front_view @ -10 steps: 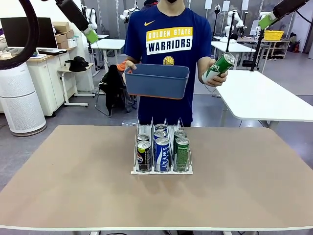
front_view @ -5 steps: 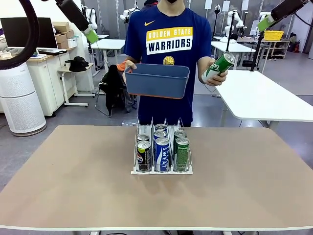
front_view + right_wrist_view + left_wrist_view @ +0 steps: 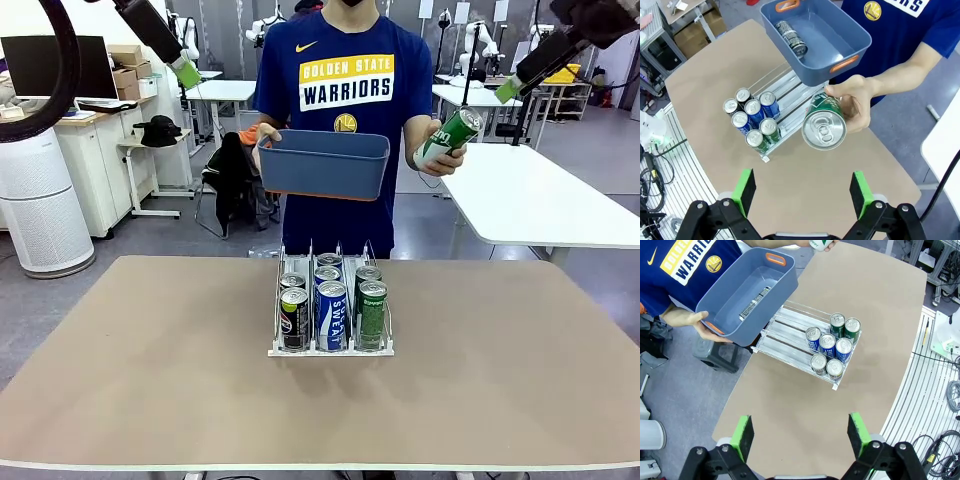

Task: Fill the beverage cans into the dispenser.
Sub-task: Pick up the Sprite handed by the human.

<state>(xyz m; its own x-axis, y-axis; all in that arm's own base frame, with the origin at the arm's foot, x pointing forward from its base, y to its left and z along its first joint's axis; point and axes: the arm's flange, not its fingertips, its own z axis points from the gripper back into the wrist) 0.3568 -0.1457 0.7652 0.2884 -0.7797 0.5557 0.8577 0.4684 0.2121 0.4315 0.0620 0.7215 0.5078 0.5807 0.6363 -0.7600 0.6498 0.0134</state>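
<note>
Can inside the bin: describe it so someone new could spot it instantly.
Across the table, the person holds a blue-grey bin with orange handles at chest height. One dark can lies on the bin's floor. It is on its side and alone, unlike the cans standing upright in the dispenser and the green can the person holds up beside the bin.

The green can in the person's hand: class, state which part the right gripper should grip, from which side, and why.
Probably the bare upper body of the green can, just under its silver top, approached from the top end. The can is tilted with that top toward the open right gripper, while the hand wraps its lower body.
</note>
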